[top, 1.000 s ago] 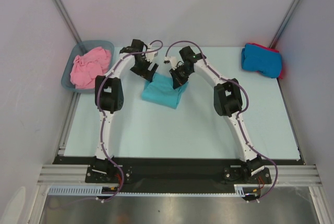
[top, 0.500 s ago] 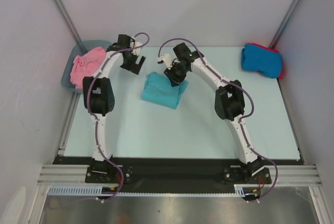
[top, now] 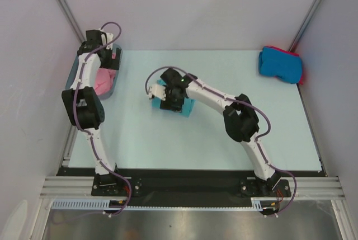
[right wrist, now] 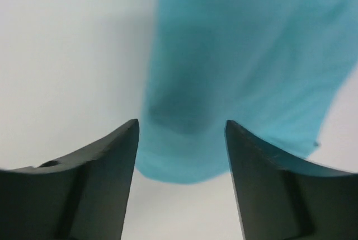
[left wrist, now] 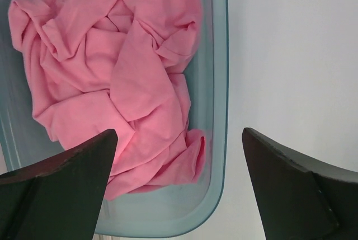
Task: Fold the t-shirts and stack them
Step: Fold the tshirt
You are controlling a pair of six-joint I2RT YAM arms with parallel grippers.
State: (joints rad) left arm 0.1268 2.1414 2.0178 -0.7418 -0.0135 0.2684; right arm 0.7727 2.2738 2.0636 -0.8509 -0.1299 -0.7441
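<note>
A crumpled pink t-shirt (left wrist: 112, 66) lies in the grey-blue tub (left wrist: 221, 139) at the table's far left. My left gripper (left wrist: 179, 131) hangs open just above the pink shirt (top: 104, 79) and the tub's right rim, holding nothing. The folded teal t-shirt (right wrist: 246, 55) lies mid-table. My right gripper (right wrist: 182, 122) is open low over its edge, with nothing between the fingers. From above, the right gripper (top: 166, 103) covers most of the teal shirt (top: 188, 107). A folded bright blue t-shirt (top: 278, 64) rests on a red one (top: 302, 76) at the far right corner.
The tub (top: 106, 94) stands against the left wall by a metal post. Walls close in the table's left, right and far sides. Both arm bases sit on the black rail at the near edge.
My left arm swung left from the table's middle to over the tub, staying open. My right gripper moved left and nearer across the teal shirt and went from shut to open.
</note>
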